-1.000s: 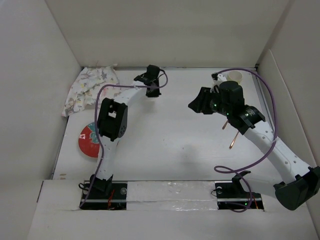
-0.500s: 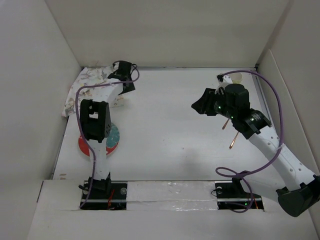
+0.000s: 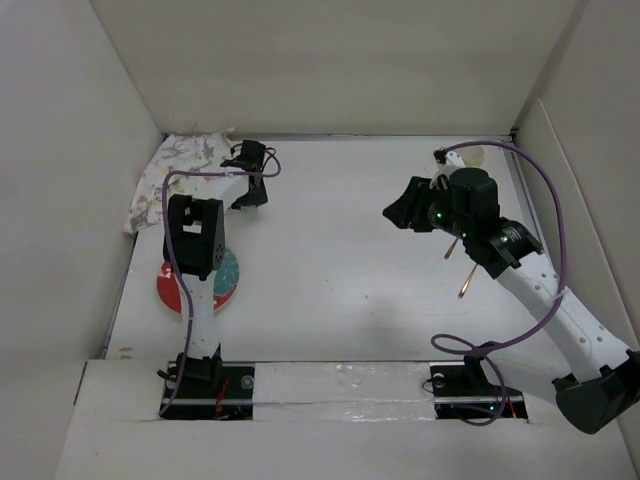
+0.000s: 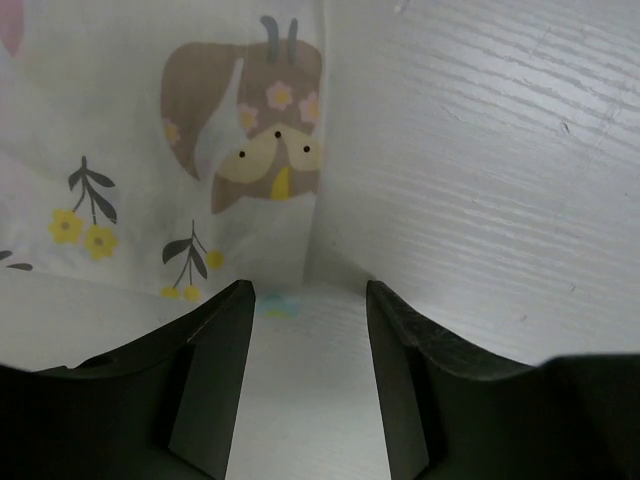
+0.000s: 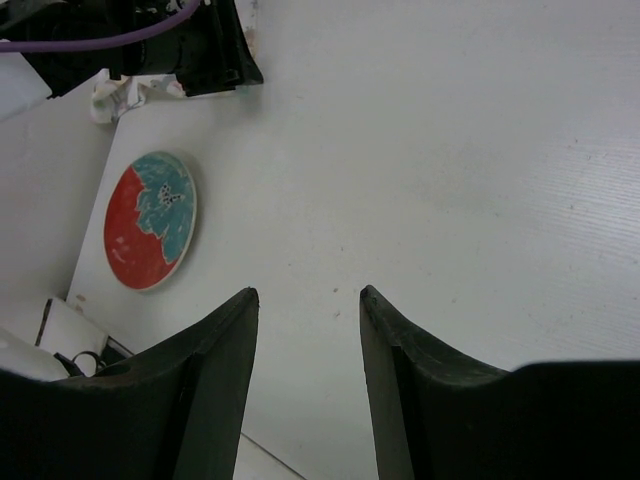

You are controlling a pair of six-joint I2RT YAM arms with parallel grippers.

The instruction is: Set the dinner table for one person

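Note:
The dinner table (image 3: 340,290) is a plain white surface. At its back left corner lies a crumpled white cloth mat (image 3: 175,180) printed with small figures. My left gripper (image 3: 238,162) hovers at the mat's right edge. In the left wrist view it (image 4: 308,290) is open, with the mat's corner between its fingers and the mat's fox print (image 4: 245,130) just ahead. A red and teal plate (image 3: 172,285) lies front left, partly hidden by the left arm. My right gripper (image 3: 397,212) hangs open and empty over the table (image 5: 450,150), with the plate (image 5: 150,220) far to its left.
A pale cup (image 3: 470,154) stands at the back right, partly hidden behind the right arm. Two thin copper-coloured utensils (image 3: 467,282) lie beside the right arm. White walls enclose the table on the left, back and right.
The left arm swung left from the back middle to the cloth mat's edge, and its gripper opened. The right arm barely moved.

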